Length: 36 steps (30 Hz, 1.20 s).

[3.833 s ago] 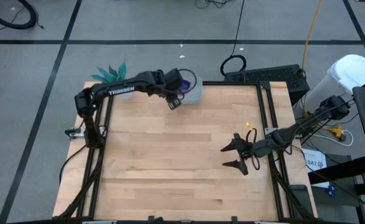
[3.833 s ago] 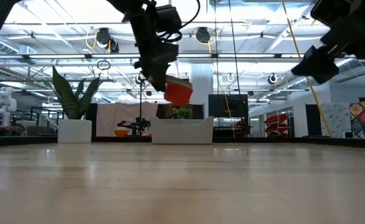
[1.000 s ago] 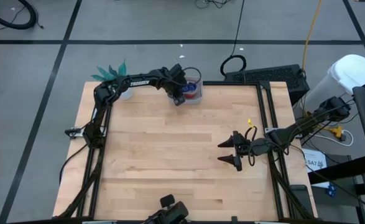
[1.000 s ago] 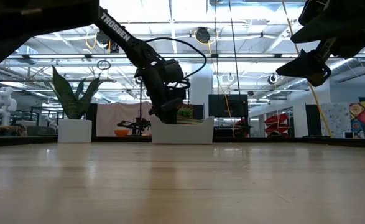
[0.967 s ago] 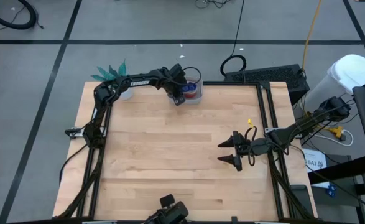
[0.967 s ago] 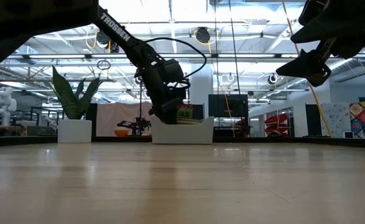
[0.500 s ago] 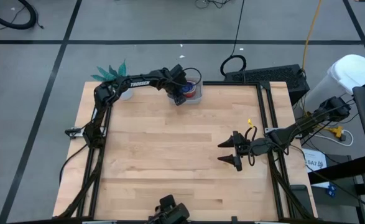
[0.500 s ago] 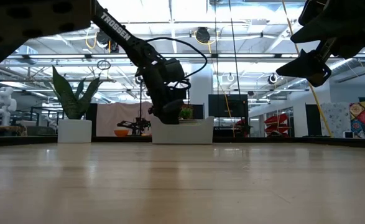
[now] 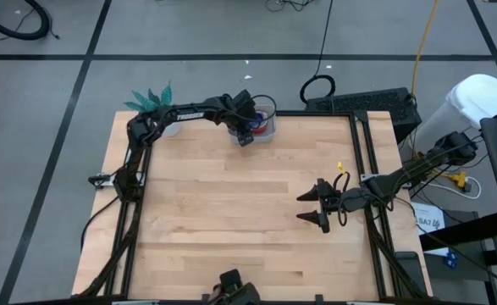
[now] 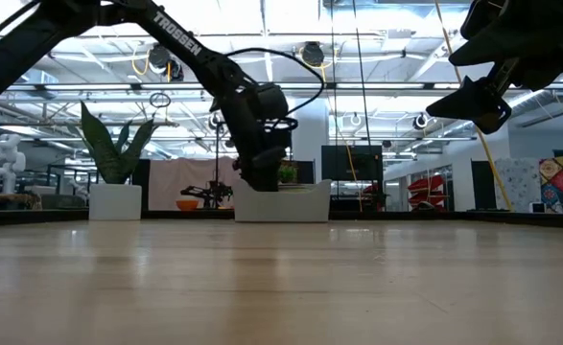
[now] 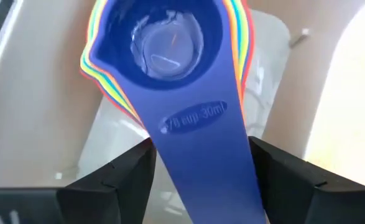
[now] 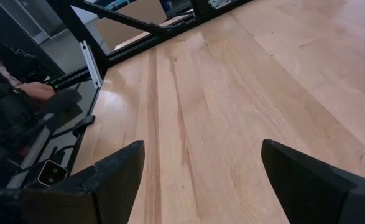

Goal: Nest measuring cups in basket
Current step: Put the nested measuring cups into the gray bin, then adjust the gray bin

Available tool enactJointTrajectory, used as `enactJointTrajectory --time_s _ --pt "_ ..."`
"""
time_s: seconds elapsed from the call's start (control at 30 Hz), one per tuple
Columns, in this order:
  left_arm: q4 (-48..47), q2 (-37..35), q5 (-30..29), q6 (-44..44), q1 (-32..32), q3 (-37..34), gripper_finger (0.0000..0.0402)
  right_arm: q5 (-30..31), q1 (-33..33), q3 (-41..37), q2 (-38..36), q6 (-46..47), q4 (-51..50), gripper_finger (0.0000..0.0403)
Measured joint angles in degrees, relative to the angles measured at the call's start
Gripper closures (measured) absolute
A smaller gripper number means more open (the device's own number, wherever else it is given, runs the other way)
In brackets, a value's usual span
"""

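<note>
The measuring cups sit nested in one stack, dark blue on top, with red, orange, yellow and green rims showing around it. The stack lies in the pale basket at the table's far edge, and the basket's wall also shows in the left wrist view. My left gripper is down at the basket's near-left side, partly open around the stack's handles. My right gripper hangs open and empty above the table's right part, its fingers wide apart in the right wrist view. My left gripper has let go of the dark blue top handle, one finger on each side. The fingers come slanting down from above and lie along the handle, pointing toward the cups' bowls. The bowls sit down inside the basket; what lies under the top handle is hidden.
A white pot with a teal plant stands at the far left corner, left of the basket. The bare wooden table spreads between the two arms. A dark object shows at the near edge. A person's hand shows beyond the table's edge.
Since the oldest frames my left gripper has gone toward the far edge and down, bringing the cup stack from mid-air into the basket. Over the last second it stays at the basket with its arm lifting slightly. The dark object at the near edge has come into view.
</note>
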Motion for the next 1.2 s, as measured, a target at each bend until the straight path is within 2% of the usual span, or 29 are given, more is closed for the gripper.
enactJointTrajectory --time_s 0.37,0.5,0.9,1.1,1.2 --pt "-0.58 -2.97 -2.54 0.97 0.02 0.0 0.0082 -0.03 0.01 0.0 0.02 -0.15 0.0 0.009" --pt "-0.6 -3.88 -2.57 0.89 -0.03 0.0 0.007 -0.05 0.02 0.0 0.02 -0.2 -0.01 0.009" --pt "-4.31 -12.84 -4.01 -2.23 -2.64 0.0 0.0106 0.1 0.02 0.0 0.01 -1.62 0.04 0.009" --pt "-6.63 -14.86 -4.14 -4.36 -11.04 0.07 0.0125 0.17 0.02 0.0 0.02 -2.45 0.06 0.009" --pt "-6.68 -12.66 -8.97 -4.01 -15.2 0.07 0.0139 0.19 0.02 0.0 0.02 -2.64 0.06 0.009"
